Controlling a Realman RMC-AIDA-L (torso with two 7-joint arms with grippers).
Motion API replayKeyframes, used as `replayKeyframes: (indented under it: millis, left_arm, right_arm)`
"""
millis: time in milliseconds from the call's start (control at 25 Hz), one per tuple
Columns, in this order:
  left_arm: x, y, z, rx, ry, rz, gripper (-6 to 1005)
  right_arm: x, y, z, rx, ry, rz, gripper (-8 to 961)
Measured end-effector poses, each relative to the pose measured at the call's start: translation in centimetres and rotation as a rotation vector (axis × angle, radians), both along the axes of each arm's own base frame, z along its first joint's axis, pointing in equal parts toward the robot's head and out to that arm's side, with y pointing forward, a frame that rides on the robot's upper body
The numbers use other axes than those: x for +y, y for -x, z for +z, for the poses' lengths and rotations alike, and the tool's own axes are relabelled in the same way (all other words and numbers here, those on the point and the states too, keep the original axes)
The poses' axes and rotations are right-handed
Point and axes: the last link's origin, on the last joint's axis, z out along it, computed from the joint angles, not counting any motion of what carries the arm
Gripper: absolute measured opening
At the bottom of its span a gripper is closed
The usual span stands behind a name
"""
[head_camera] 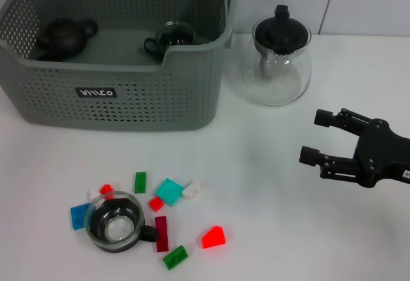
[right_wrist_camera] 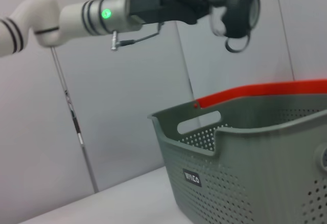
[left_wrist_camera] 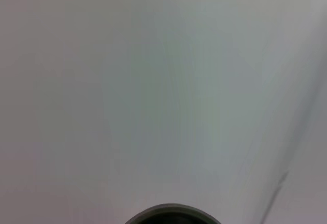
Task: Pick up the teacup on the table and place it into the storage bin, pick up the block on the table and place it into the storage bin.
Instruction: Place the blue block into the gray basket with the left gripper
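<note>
A glass teacup (head_camera: 115, 222) with a dark handle stands on the white table (head_camera: 275, 230) at the front left, with several small coloured blocks around it, among them a red block (head_camera: 213, 237) and a teal block (head_camera: 169, 191). The grey-green storage bin (head_camera: 192, 47) at the back left holds a dark teapot (head_camera: 64, 36) and another teacup (head_camera: 172, 34). My right gripper (head_camera: 312, 137) hovers open at the right, holding nothing. The right wrist view shows my left gripper (right_wrist_camera: 217, 4) high above the storage bin (right_wrist_camera: 245, 152), shut on a dark teacup (right_wrist_camera: 239, 9).
A glass teapot (head_camera: 280, 60) with a black lid stands to the right of the bin. An orange handle (right_wrist_camera: 265, 93) runs along the bin's far rim. The left wrist view shows a dark round rim (left_wrist_camera: 173, 215) against a plain grey surface.
</note>
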Motion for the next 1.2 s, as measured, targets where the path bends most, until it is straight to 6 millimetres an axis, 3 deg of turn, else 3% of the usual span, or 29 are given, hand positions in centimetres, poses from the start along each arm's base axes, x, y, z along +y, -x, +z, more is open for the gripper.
replayKeyframes:
  millis: [160, 360, 800, 1200]
  left_arm:
    - [2.3, -0.7, -0.3, 0.155, 0.03, 0.128, 50]
    - [3.5, -0.7, -2.1, 0.301, 0.074, 0.203, 62]
    - [4.8, 1.1, -11.4, 0.531, 0.076, 0.248, 88]
    - [5.0, 2.2, -12.2, 0.594, 0.056, 0.278, 111]
  right_arm:
    - [-0.5, 0.5, -0.1, 0.011, 0.015, 0.052, 945]
    - [-2.0, 1.4, -1.0, 0.022, 0.048, 0.177, 945]
    - [-2.1, 1.2, -2.1, 0.027, 0.063, 0.157, 944]
    - [-1.9, 1.2, -2.1, 0.024, 0.064, 0.148, 944]
